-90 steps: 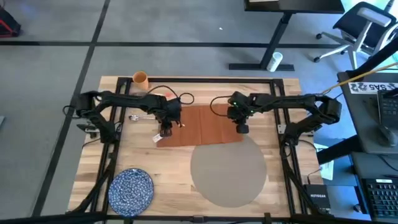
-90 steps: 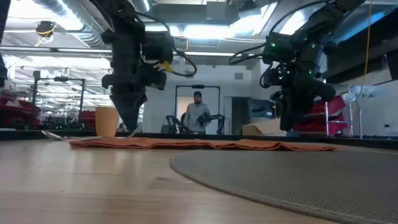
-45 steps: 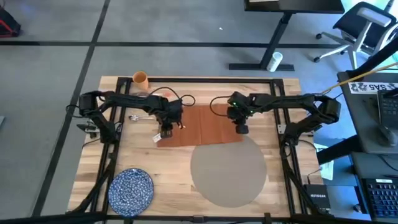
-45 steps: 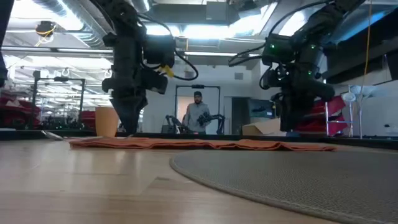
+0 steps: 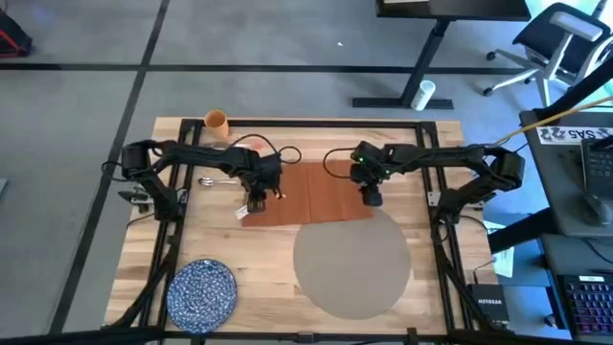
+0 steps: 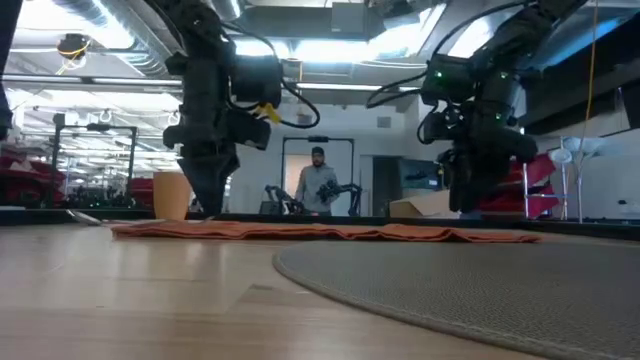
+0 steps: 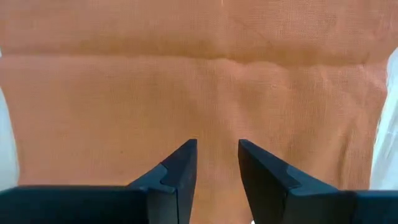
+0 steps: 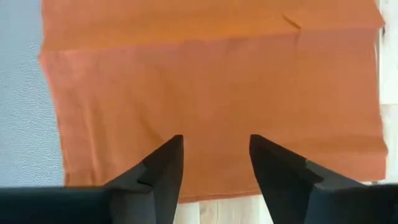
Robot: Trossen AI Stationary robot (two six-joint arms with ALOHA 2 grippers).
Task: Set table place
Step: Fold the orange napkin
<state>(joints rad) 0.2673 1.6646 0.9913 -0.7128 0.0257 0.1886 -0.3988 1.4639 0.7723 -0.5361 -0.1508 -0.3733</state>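
Both grippers, left [image 5: 255, 203] and right [image 5: 372, 199], hung over the napkin [image 5: 321, 192], fingers spread, holding nothing.

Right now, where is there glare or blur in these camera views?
Low view: bright ceiling lights backlight both arms into silhouettes, and the near placemat is soft. Left wrist view: the napkin is evenly lit, weave sharp. High view: no glare on the table.

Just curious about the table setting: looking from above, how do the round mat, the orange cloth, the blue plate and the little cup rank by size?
1. Round mat
2. Orange cloth, partly hidden by the arms
3. Blue plate
4. Cup
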